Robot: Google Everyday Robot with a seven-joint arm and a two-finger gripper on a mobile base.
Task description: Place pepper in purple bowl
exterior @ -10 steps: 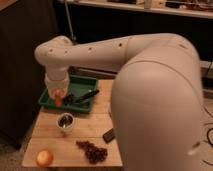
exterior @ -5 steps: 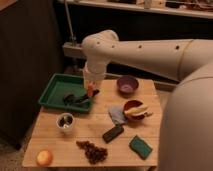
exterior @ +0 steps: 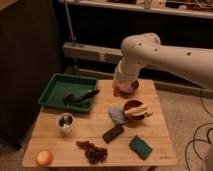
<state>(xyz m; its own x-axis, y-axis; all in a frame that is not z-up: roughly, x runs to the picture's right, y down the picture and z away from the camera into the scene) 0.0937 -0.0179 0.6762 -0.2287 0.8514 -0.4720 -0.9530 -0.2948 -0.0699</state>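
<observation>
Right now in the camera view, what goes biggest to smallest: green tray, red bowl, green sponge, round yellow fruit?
1. Green tray, clearly biggest.
2. Red bowl and green sponge look about alike; the sponge sits nearer, so no ranking.
3. Round yellow fruit, smallest.
The gripper hangs at the purple bowl.

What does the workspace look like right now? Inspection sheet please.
Surface: wooden table, crowded.
Job's things: pepper at the gripper's tip, beside the purple bowl; bowl partly hidden, pepper not seen inside.
Clutter: green tray holding dark utensils; cup; round fruit; grapes; dark bar; green sponge; red bowl; grey cloth.
Grippers: gripper raised at the table's far side, by the purple bowl.
Cables: cable on the floor, right.
Surroundings: dark cabinet left; shelf behind.
</observation>
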